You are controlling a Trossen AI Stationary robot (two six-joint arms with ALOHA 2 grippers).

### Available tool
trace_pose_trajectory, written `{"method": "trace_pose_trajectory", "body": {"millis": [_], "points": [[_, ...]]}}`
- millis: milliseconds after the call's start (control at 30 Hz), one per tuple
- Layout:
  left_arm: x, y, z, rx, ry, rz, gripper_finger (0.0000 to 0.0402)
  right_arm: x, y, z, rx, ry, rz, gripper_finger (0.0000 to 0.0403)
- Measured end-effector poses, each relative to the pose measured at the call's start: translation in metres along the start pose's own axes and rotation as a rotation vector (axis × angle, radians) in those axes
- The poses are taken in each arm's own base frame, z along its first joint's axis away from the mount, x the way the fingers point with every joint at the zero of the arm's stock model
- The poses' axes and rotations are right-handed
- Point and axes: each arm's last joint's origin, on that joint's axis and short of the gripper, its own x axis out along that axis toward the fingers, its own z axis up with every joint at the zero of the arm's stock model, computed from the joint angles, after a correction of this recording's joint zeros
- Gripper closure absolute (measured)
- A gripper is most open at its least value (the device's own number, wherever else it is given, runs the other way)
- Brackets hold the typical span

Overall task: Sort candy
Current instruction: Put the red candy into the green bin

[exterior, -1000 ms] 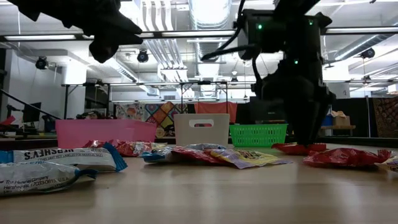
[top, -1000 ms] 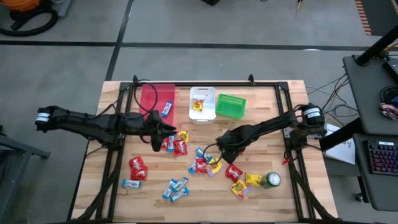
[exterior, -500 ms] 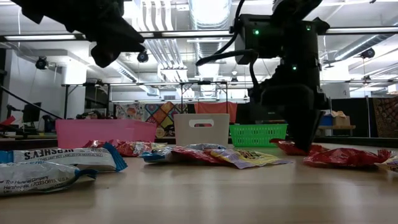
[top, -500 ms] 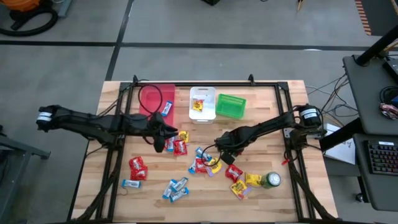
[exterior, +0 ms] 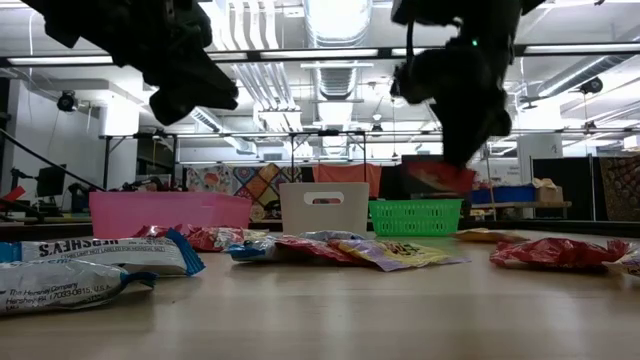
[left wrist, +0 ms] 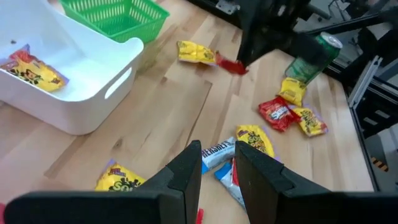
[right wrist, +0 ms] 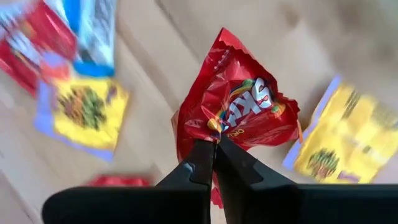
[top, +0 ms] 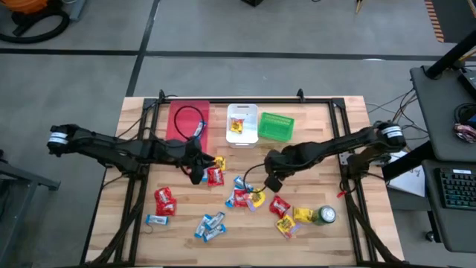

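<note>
Red packet (right wrist: pixel 239 115) is what we've got pinched in the right gripper (right wrist: pixel 214 146), fingers clamped tight on its body, and it's hanging clear of the wooden table (top: pixel 327 141). From above, that right gripper (top: pixel 272 181) sits near the table's centre, just toward 3 o'clock. In the low view the packet (exterior: pixel 440 178) dangles under the arm, in front of the green basket (exterior: pixel 416 216).

Our left gripper (top: pixel 195 169) hovers toward 9 o'clock of centre, above the red and yellow sweets (top: pixel 215 172) there. Its fingers (left wrist: pixel 186 169) stand a narrow gap apart; we can't tell if anything's between them.

Rest of the candy (top: pixel 245 196) is scattered over the 6 o'clock half of the table: red packets (top: pixel 164 201) toward 8 o'clock, blue-and-silver bars (top: pixel 210 225) near 6, yellow ones (top: pixel 294 217) toward 5 beside the green can (top: pixel 323 216).

Along 12 o'clock we see a pink bin (top: pixel 178 113), a white bin (top: pixel 243 135) with a yellow sweet (top: pixel 237 124) in it, and the green basket (top: pixel 276 126).
</note>
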Motion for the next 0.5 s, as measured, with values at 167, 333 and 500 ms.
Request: {"method": "trace_pose_trajectory", "body": {"millis": [167, 333, 500], "points": [[0.001, -0.001, 0.002, -0.004, -0.023, -0.013, 0.032, -0.021, -0.02, 0.019, 0.021, -0.174, -0.038, 0.0394], [0.0, -0.003, 0.006, -0.004, -0.046, -0.026, 0.032, -0.027, -0.062, 0.044, 0.114, -0.241, -0.149, 0.0394], [-0.001, -0.004, 0.007, 0.003, -0.053, -0.03, 0.032, -0.019, -0.109, 0.067, 0.243, -0.253, -0.244, 0.0394]]}}
